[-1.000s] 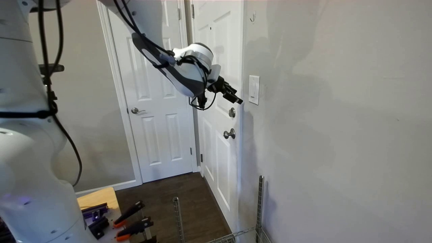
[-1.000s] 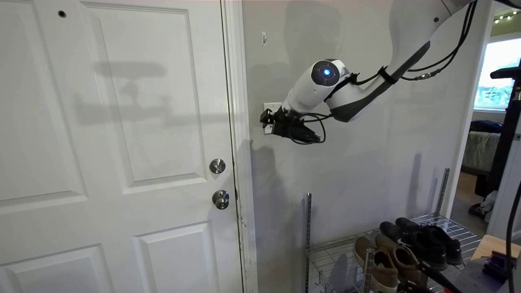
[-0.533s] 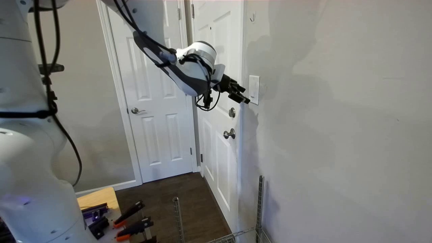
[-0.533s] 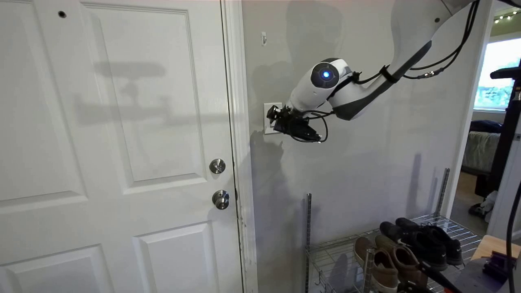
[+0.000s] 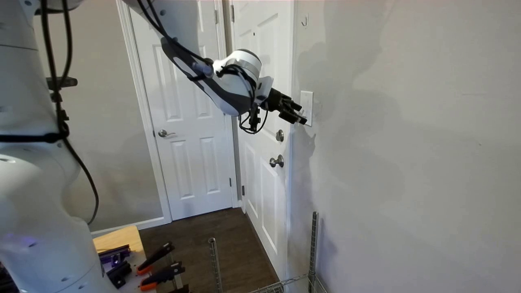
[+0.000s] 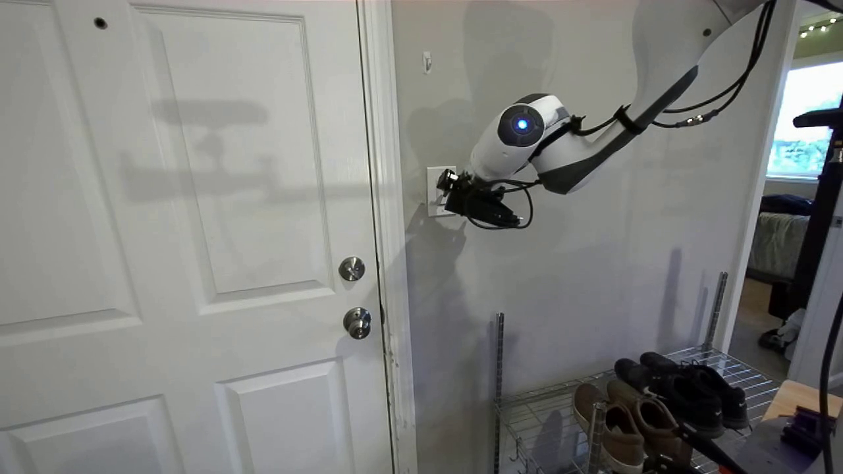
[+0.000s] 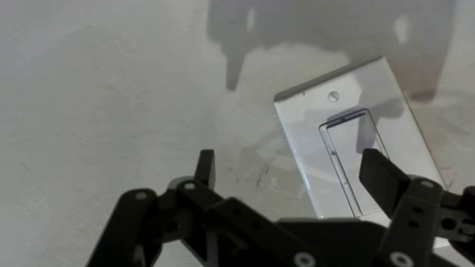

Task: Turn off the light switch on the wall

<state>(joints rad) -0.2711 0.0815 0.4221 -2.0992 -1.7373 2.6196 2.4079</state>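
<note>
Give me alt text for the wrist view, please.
A white light switch, tilted in the frame, on a grey wall, partly hidden by the open black tool at the bottom. One of its fingers overlaps the switch; whether they touch can't be told.
</note>
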